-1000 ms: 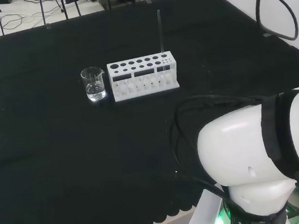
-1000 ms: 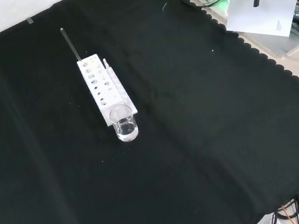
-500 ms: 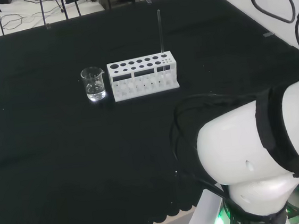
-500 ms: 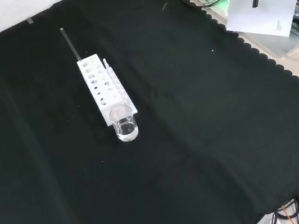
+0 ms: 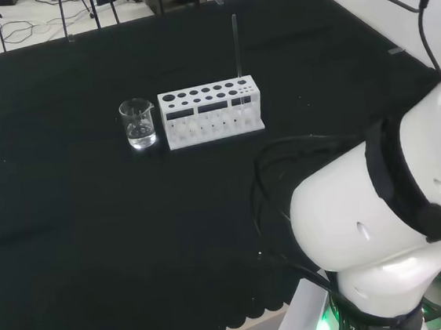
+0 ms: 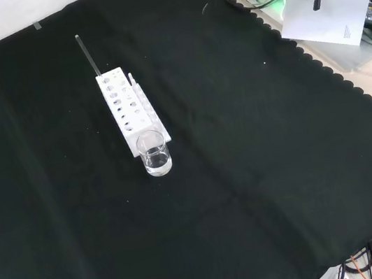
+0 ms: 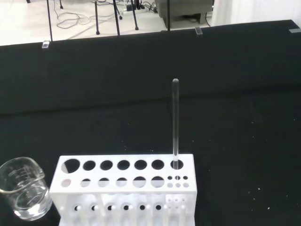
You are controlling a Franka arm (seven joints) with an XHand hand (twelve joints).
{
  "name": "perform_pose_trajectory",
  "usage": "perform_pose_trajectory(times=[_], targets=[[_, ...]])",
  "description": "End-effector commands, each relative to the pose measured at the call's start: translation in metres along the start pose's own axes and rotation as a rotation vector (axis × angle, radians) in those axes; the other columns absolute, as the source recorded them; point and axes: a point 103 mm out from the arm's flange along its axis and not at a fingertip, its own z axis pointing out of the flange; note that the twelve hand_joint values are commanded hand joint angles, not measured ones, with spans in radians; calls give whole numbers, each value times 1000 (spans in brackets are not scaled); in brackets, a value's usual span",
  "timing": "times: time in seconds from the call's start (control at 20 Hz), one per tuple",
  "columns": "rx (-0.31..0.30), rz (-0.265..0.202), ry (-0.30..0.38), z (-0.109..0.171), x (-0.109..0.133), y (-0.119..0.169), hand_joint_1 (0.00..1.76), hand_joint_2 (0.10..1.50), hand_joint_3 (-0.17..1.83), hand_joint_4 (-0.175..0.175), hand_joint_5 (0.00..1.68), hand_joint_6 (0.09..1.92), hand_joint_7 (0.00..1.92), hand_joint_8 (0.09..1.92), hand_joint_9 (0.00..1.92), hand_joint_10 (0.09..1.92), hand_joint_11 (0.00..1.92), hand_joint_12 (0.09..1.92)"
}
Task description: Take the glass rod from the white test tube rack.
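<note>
Cloth [image 6: 262, 170] of plain black carries one clear beaker [image 6: 154, 153], just off one white test tube rack [image 6: 127, 112]. One thin, clear glass rod [image 7: 175, 123] stands upright in the rack's far end hole. Finger state: cannot tell.

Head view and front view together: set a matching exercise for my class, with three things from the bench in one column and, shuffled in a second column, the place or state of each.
Things:
1. glass rod
2. glass beaker
3. white test tube rack

Places or states:
A. lies lengthwise on the black cloth, with rows of round holes in its top
B. stands upright in an end hole, rising well above the rack
C. stands on the cloth just off the rack's other end, left of it in the head view

Pairs: 1-B, 2-C, 3-A
</note>
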Motion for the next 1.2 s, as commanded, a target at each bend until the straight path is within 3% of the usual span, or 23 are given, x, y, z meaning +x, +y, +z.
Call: perform_pose_trajectory(times=[0.05, 0.65, 1.0, 1.2], targets=[[1, 23, 13, 6, -38, 60, 665, 819, 548, -80, 0, 87, 28, 87, 0, 500, 0, 982], [60, -7, 2, 37, -56, 137, 663, 817, 551, -79, 0, 87, 28, 87, 0, 590, 0, 1063], [91, -47, -12, 59, -46, 156, 661, 816, 553, -79, 0, 87, 31, 91, 0, 624, 0, 1109], [114, -65, -14, 73, -41, 161, 660, 812, 562, -79, 0, 87, 4, 212, 0, 696, 0, 1179]])
